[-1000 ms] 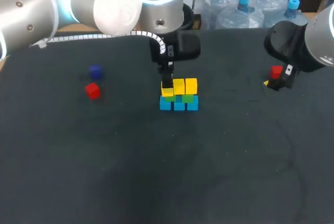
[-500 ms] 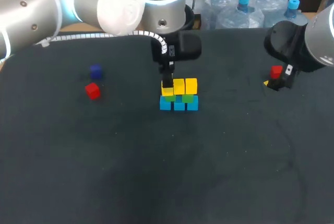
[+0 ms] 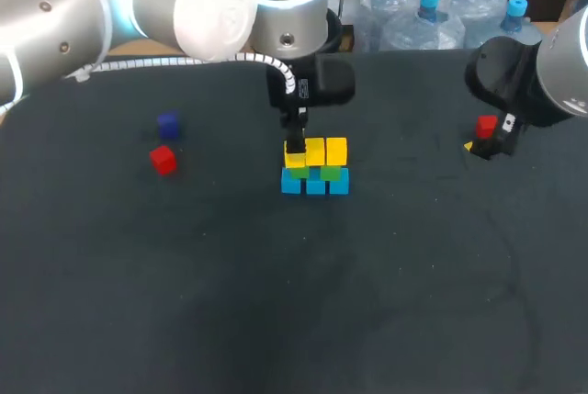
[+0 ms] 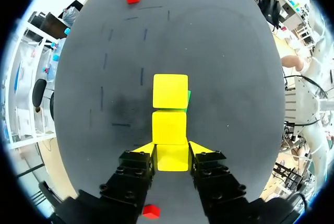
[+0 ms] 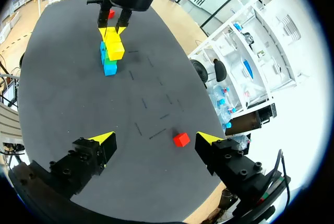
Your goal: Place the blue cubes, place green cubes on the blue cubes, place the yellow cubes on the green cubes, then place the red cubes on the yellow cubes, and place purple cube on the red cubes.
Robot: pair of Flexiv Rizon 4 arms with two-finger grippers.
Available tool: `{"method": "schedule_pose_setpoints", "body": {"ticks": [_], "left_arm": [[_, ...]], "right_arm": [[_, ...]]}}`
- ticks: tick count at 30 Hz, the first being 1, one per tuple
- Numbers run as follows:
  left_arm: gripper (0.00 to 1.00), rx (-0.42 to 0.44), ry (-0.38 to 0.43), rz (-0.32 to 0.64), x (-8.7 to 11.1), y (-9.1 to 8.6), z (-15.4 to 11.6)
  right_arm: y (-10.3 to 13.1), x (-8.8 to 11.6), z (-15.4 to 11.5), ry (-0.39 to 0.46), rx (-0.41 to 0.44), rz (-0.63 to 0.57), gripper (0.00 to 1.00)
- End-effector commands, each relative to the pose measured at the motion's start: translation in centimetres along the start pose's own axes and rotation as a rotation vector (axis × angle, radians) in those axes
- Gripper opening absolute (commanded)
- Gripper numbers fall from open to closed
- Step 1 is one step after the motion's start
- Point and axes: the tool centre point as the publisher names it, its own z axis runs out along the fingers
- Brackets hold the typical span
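- Dark table (image 3: 276, 320) under both arms. What's the left tool doing?

- My left tool (image 3: 294, 147) is down at the stack near mid-table, pinched on a yellow cube (image 4: 172, 161). One yellow tip is on each side face, so it's held from 2 sides. That cube is the top-layer one at the stack's left end, seen from the head cam.

- And round it?

- The other two yellow cubes (image 3: 315, 151) run straight ahead of the tool in one row, touching each other, and the nearer one touches the held one. Under them are the green cubes (image 3: 329, 174), and at the bottom the blue cubes (image 3: 315, 185) sit 3 in a row on the table.

- Loose bits?

- The left red cube (image 3: 163, 159) is well off toward my left side. The purple cube (image 3: 167, 124) sits just beyond it, looks dark blue, and the 2 aren't touching.

- Right arm?

- My right tool (image 5: 156, 139) is spread wide above the table's right part, holding nothing. The right red cube (image 5: 181, 139) lies on the table within that spread, nearer one finger, w/ no contact.
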Motion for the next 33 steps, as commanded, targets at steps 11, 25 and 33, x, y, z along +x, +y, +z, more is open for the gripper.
{"method": "schedule_pose_setpoints", "body": {"ticks": [11, 25, 33], "left_arm": [[1.0, 0.033, -0.011, -0.003, -0.2, 0.0, 0.0], [1.0, -0.038, -0.022, -0.048, 2.3, -0.4, -3.1], [1.0, -0.083, -0.024, -0.142, 5.5, -1.2, -5.0]], "right_arm": [[0.2, 0.1, 0.0, -0.003, 0.009, 0.002, 1.0], [0.2, 0.1, 0.0, -0.003, 0.009, 0.002, 1.0], [0.2, 0.1, 0.0, -0.003, 0.009, 0.002, 1.0]]}}
